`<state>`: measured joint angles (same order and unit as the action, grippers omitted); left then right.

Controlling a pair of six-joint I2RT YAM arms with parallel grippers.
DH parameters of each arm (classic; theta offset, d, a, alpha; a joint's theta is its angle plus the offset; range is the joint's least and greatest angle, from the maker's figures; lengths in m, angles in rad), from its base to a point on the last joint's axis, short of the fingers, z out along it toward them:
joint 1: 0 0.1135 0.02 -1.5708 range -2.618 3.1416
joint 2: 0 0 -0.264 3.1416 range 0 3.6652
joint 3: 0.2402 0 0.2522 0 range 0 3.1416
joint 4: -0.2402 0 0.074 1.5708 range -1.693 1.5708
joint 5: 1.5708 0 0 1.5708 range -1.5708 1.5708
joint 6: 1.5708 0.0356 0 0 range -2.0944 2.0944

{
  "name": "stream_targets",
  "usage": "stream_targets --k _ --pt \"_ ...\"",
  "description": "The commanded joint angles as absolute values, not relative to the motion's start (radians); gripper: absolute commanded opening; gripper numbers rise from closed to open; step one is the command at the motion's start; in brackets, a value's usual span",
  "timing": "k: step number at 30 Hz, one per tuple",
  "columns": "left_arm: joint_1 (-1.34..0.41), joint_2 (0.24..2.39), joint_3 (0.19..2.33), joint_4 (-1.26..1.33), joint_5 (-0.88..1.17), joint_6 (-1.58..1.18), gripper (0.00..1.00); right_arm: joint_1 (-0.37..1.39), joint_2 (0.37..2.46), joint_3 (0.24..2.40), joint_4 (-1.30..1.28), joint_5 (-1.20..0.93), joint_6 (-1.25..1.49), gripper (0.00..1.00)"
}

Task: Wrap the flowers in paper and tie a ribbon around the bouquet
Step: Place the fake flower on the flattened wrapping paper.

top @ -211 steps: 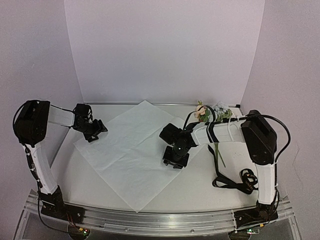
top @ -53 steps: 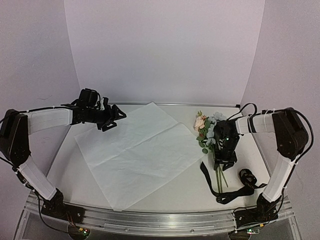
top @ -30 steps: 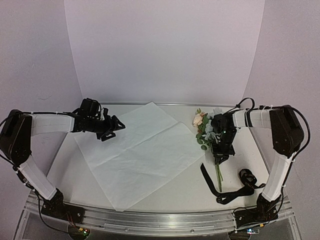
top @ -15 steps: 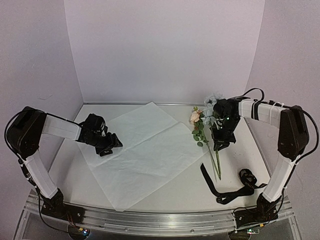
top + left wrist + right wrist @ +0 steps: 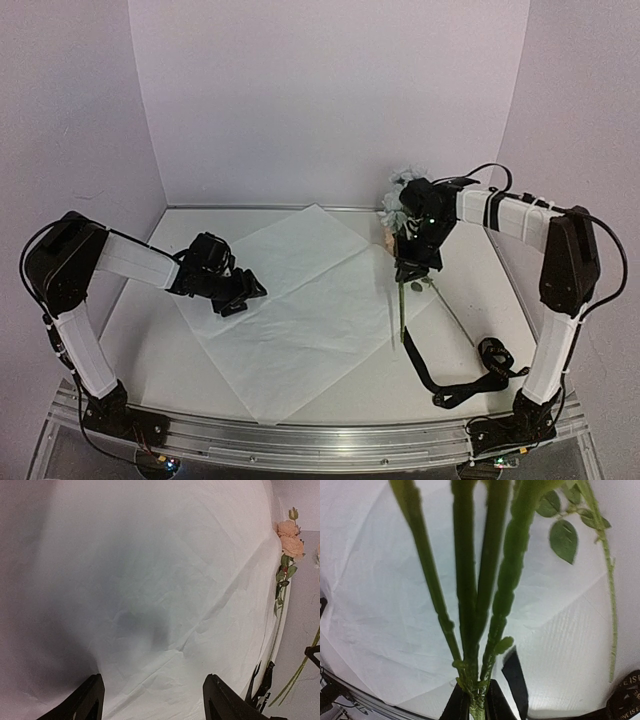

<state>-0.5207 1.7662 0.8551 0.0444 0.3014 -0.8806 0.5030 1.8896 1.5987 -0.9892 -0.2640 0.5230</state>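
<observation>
Wrapping is not yet begun: the paper lies flat and unfolded on the table, centre frame. The flowers are held lifted over its upper right edge, stems pinched between the right gripper fingers. The left gripper fingers are spread over the paper's left part. The ribbon lies untouched at lower right; tying is left.

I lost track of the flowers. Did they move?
Yes. The right pincer has lifted the flowers up and leftward, away from the ribbon; their stems now dangle over the paper's edge.
</observation>
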Motion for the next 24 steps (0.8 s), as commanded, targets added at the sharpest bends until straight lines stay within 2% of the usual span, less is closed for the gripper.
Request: stream_targets --k 1,13,22,24 --pt "-0.558 1.755 0.853 0.088 0.260 -0.982 0.70 0.559 2.001 1.728 -0.899 -0.262 0.617 0.00" --pt "-0.573 1.689 0.782 0.128 0.268 -1.003 0.70 0.661 2.324 2.066 -0.719 -0.286 0.732 0.00" --pt "-0.575 1.681 0.776 0.130 0.278 -0.996 0.70 0.682 2.574 2.335 -0.673 -0.386 0.791 0.00" --pt "-0.575 1.681 0.780 0.125 0.278 -0.993 0.70 0.683 2.600 2.359 -0.670 -0.408 0.789 0.04"
